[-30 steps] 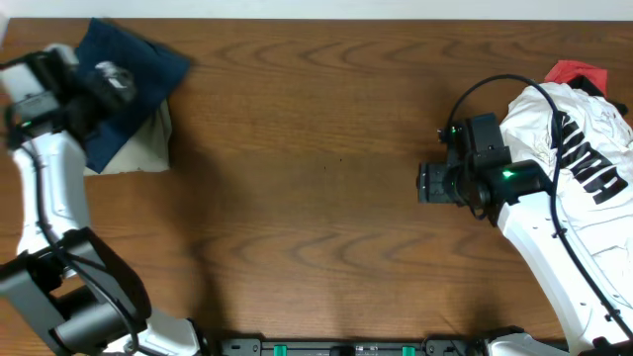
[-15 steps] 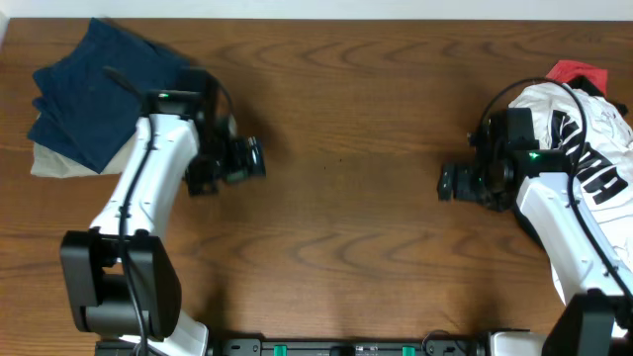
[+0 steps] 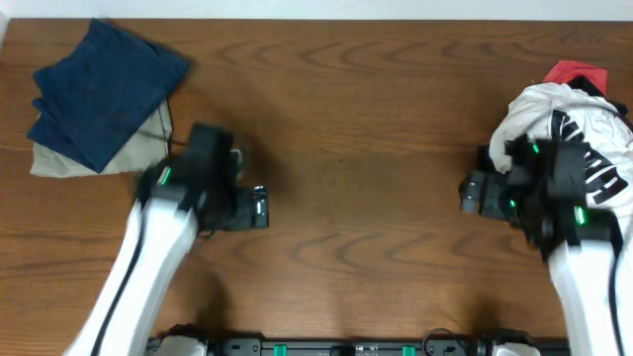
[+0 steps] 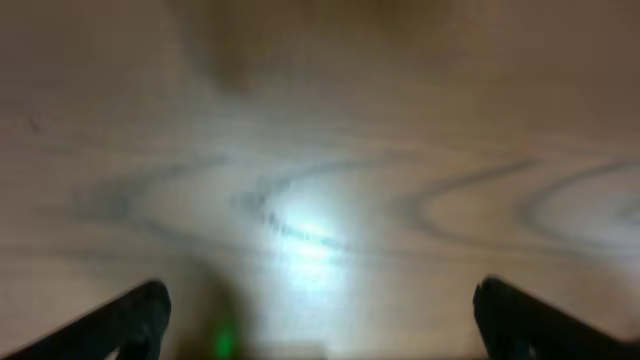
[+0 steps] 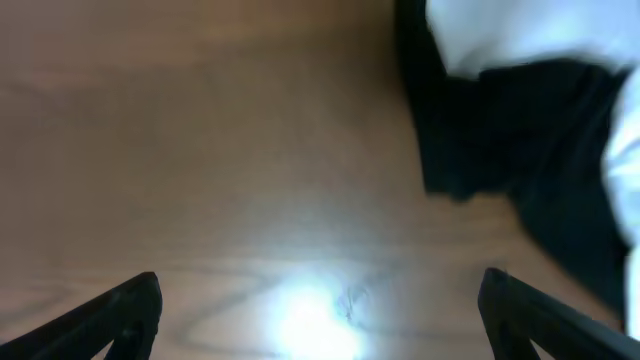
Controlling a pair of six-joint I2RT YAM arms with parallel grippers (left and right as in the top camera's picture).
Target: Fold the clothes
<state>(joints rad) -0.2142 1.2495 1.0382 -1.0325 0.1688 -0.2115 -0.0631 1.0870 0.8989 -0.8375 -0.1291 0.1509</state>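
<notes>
Left tool (image 3: 259, 208) and right tool (image 3: 473, 193) are both spread above the tabletop (image 3: 346, 119). Folded navy trousers (image 3: 99, 89) lie upper left on beige trousers (image 3: 148, 148); white shirt (image 3: 542, 102) sits at the right edge.

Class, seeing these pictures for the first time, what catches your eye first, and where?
A neat stack at the far-left corner of the table: a folded navy-blue garment on a beige garment. At the right edge, a crumpled white shirt with black lettering lies unfolded, a red piece behind it. Between them, the left pincer and right pincer hang open over the wood.
</notes>
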